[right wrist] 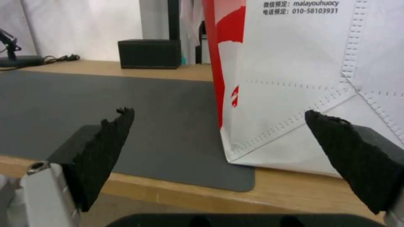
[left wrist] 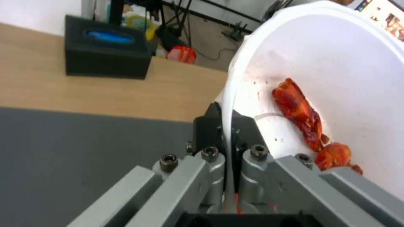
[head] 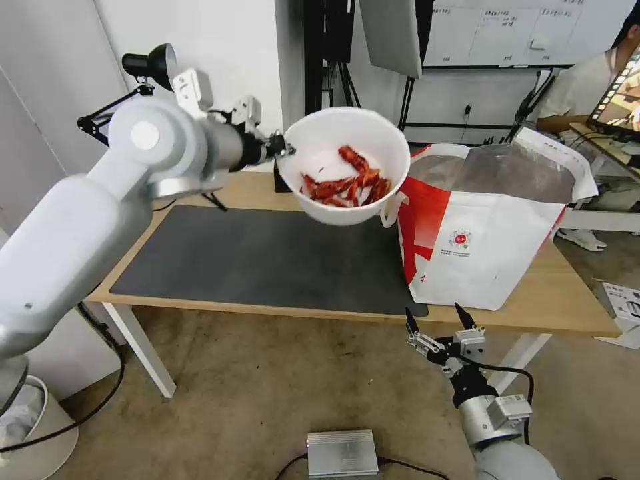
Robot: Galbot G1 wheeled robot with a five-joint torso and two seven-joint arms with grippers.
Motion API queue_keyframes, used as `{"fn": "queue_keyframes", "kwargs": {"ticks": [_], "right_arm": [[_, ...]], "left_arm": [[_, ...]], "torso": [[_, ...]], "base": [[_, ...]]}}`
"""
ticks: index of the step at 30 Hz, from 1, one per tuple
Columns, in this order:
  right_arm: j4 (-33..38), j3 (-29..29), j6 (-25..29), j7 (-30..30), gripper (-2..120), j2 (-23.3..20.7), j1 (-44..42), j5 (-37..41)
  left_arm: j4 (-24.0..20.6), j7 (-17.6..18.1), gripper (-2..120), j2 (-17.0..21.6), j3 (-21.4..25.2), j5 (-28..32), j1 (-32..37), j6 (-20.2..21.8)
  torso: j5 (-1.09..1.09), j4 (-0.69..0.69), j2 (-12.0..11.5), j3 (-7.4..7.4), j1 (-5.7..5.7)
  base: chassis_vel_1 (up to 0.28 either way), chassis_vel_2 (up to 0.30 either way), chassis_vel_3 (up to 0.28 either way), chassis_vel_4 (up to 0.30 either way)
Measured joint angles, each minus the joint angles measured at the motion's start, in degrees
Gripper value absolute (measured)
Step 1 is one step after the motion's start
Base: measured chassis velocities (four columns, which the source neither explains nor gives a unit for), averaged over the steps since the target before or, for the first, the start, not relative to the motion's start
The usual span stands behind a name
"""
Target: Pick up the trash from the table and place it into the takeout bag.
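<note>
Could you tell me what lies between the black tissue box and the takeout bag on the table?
In the right wrist view, bare light wood separates the tissue box from the takeout bag.

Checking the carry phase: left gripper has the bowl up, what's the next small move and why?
Probably carry the bowl of crayfish shells a little further to the robot's right, over the takeout bag. The left gripper is shut on the bowl's rim and holds it lifted above the mat, beside the bag's open top rather than above it. The right gripper waits open in front of the table edge.
</note>
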State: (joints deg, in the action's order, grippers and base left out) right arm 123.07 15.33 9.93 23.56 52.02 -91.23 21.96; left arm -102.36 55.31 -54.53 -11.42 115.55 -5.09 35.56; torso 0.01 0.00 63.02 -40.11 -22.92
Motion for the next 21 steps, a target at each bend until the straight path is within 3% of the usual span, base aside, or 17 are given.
{"fn": "queue_keyframes", "kwargs": {"ticks": [8,21], "right_arm": [[0.0,0.0,0.0,0.0,100,0.0,0.0,0.0],[0.0,0.0,0.0,0.0,100,0.0,0.0,0.0]], "left_arm": [[4.81,0.86,0,-7.25,-2.28,-1.55,-3.42,-0.72],[11.95,2.13,0,-15.02,-3.43,-3.35,-5.48,-0.88]], "torso": [[0.0,-0.01,0.0,0.0,0.0],[0.0,0.0,0.0,0.0,0.0]], "base": [[0.0,0.0,0.0,0.0],[0.0,0.0,0.0,0.0]]}}
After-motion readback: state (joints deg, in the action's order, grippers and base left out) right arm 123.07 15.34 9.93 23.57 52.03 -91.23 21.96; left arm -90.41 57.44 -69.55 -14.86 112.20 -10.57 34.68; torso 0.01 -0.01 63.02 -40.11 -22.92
